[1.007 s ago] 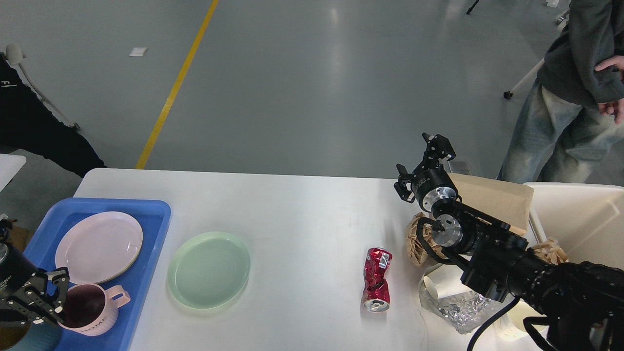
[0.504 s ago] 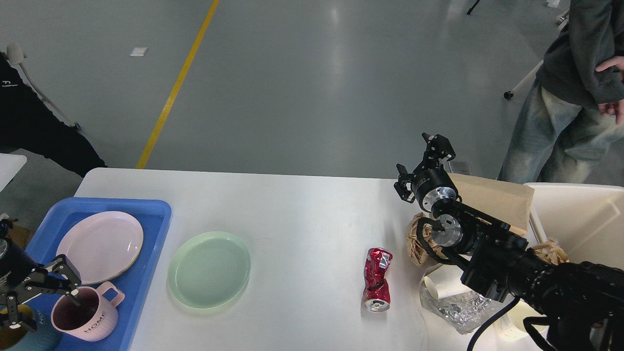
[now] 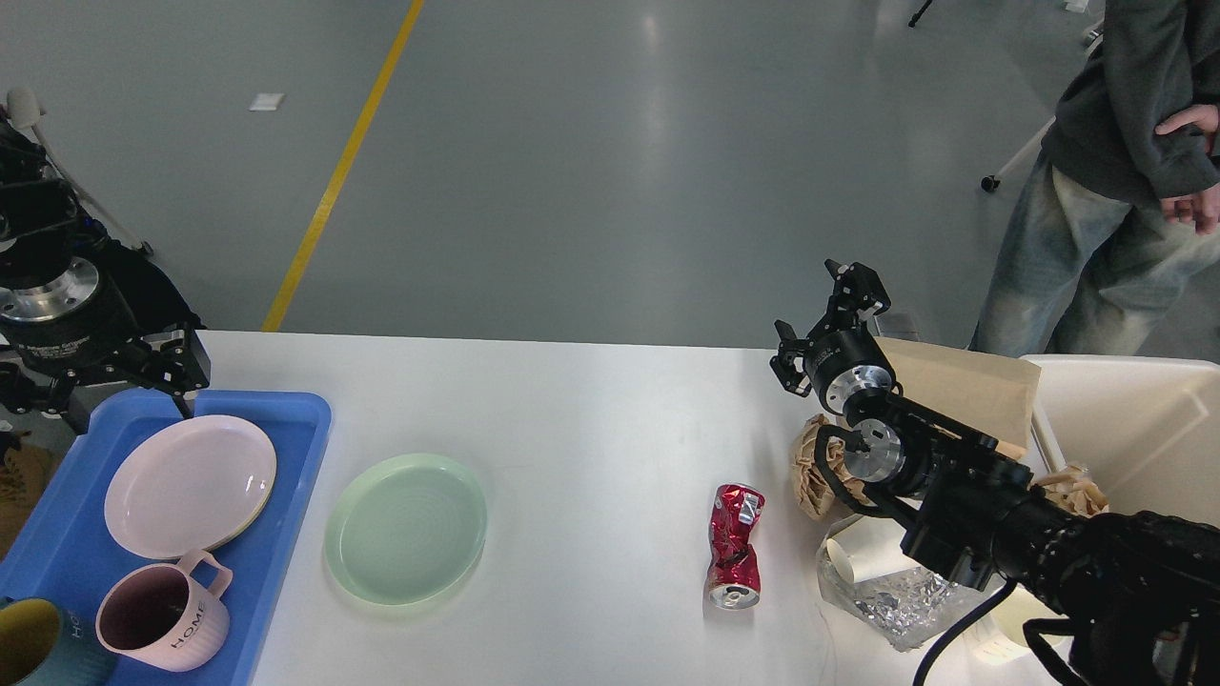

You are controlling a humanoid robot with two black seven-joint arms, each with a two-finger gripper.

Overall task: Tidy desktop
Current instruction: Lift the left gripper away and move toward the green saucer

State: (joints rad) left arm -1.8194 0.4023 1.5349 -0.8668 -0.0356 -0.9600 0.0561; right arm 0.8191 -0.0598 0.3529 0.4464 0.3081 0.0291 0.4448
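Note:
The white desktop (image 3: 591, 410) holds a green plate (image 3: 406, 527) left of centre and a crushed red can (image 3: 735, 557) right of centre. A blue tray (image 3: 286, 495) at the left edge holds a pink plate (image 3: 190, 484), a pink mug (image 3: 162, 615) and a teal mug (image 3: 38, 653). My left gripper (image 3: 105, 393) hangs open and empty above the tray's far edge. My right gripper (image 3: 822, 320) is open and empty, raised over the desktop's far right, above crumpled brown paper (image 3: 816, 467).
A paper cup (image 3: 863, 558) and clear plastic wrap (image 3: 891, 602) lie under my right arm. A flat brown paper bag (image 3: 963, 391) lies behind them. A beige bin (image 3: 1134, 429) stands at the right. A person (image 3: 1106, 171) stands beyond the table's far right.
My left gripper let go of the pink mug, which now stands in the tray, and rose away toward the tray's far edge. The right arm has not moved.

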